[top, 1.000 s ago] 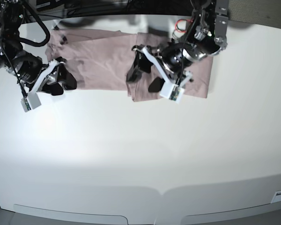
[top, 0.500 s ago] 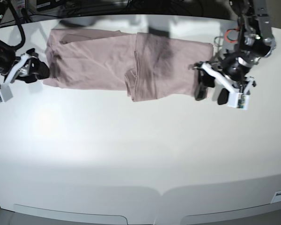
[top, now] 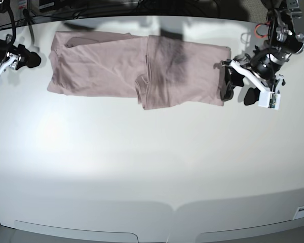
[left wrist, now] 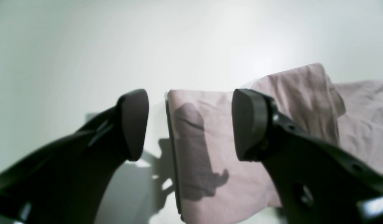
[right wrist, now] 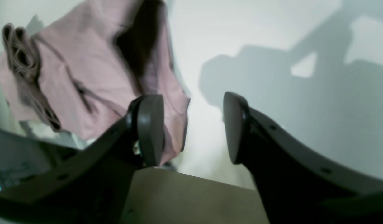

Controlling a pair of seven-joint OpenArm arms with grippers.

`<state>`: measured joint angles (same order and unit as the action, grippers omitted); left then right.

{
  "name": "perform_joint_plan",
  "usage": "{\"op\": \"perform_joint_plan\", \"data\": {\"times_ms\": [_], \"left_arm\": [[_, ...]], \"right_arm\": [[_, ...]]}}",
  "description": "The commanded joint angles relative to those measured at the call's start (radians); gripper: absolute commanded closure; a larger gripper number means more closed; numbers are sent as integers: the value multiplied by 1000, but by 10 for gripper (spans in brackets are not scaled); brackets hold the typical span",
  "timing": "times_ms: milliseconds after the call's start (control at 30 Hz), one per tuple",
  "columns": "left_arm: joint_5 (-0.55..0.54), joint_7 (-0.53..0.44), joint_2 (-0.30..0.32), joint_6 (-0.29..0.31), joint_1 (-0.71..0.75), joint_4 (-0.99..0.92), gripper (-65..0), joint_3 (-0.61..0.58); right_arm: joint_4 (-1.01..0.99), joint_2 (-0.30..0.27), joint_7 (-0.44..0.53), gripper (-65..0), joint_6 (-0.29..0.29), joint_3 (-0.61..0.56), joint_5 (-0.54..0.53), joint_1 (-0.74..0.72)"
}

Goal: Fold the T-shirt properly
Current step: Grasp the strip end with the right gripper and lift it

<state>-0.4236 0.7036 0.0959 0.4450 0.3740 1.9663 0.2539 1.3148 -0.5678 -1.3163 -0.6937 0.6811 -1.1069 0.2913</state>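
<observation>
The dusty-pink T-shirt (top: pixel 116 66) lies flat at the far side of the white table, folded into a long band with a doubled layer on its right half. Its label patch does not show. My left gripper (top: pixel 238 93) is open and empty just off the shirt's right edge. In the left wrist view (left wrist: pixel 190 124) the shirt's edge (left wrist: pixel 303 93) lies between the two fingers, below them. My right gripper (top: pixel 34 59) is open and empty, left of the shirt and apart from it. In the right wrist view (right wrist: pixel 193 129) the shirt's bunched corner (right wrist: pixel 70 77) is behind the left finger.
A red cable loop (top: pixel 258 31) lies at the far right of the table (top: pixel 152 162) beside the left arm. A brown surface (right wrist: pixel 194 199) shows past the table's edge in the right wrist view.
The left gripper has moved right from over the shirt's middle to just off its right edge. The right gripper has drawn back left and away from the shirt's left edge.
</observation>
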Motion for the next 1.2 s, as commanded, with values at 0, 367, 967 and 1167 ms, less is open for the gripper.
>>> {"op": "perform_joint_plan", "data": {"times_ms": [0, 367, 967, 1167], "left_arm": [[-15, -23, 5, 4, -3, 19, -412, 2], [-16, -23, 5, 3, -3, 19, -412, 2], [-16, -23, 5, 3, -3, 19, -412, 2], [-16, -23, 5, 3, -3, 19, -412, 2]], "right_arm": [[-18, -25, 3, -312, -4, 3, -14, -13], [-236, -24, 62, -312, -4, -101, 56, -97], [-236, -22, 53, -312, -4, -411, -31, -97], [-236, -19, 53, -312, -4, -412, -31, -97]]}}
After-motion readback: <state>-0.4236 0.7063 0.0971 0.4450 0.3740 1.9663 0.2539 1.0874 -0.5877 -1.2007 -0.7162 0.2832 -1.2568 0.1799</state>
